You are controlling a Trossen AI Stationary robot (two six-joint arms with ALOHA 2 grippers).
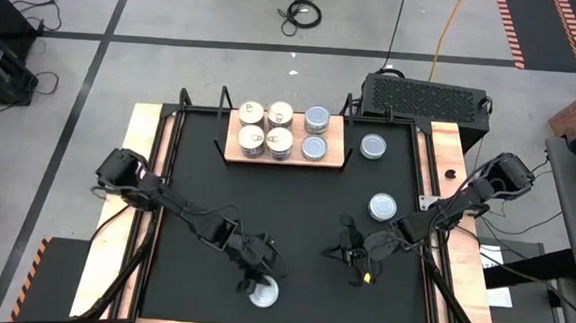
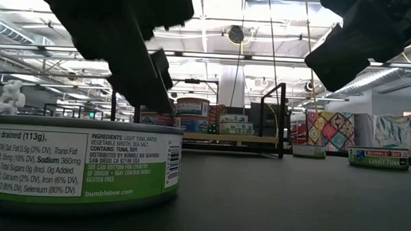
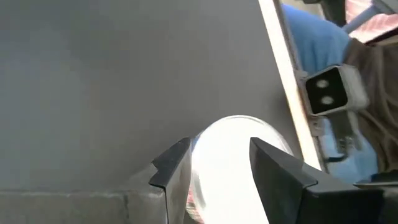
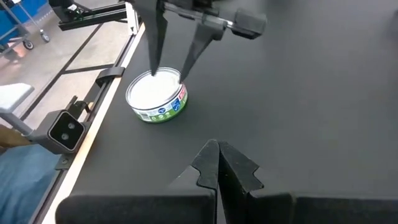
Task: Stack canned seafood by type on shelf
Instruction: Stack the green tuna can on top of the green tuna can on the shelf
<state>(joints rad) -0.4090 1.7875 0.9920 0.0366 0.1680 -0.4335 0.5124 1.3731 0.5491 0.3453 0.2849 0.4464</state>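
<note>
A white-topped tin with a green-and-white label (image 1: 264, 296) (image 4: 157, 96) (image 2: 80, 162) stands on the black table near its near edge. My left gripper (image 1: 258, 277) (image 3: 217, 146) is open and points down over it, one finger on each side of its top. My right gripper (image 1: 348, 251) (image 4: 217, 149) is shut and hovers to the tin's right, touching nothing. The shelf (image 1: 335, 134) sits at the far side. It carries several white-topped tins (image 1: 266, 128) and two silvery-blue ones (image 1: 316, 132). My left gripper comes at the white-topped tin from above, its fingers (image 4: 183, 68) standing at the top rim (image 4: 180, 84). I cannot tell whether they touch it. The tin rests upright on the table.
Two silvery-blue tins stand loose on the table, one right of the shelf (image 1: 373, 146) and one at mid-right (image 1: 382, 206). Wooden side strips (image 1: 137, 172) border the table. A small camera (image 4: 65, 129) sits at the near edge. The table's middle (image 1: 266, 200) is bare.
</note>
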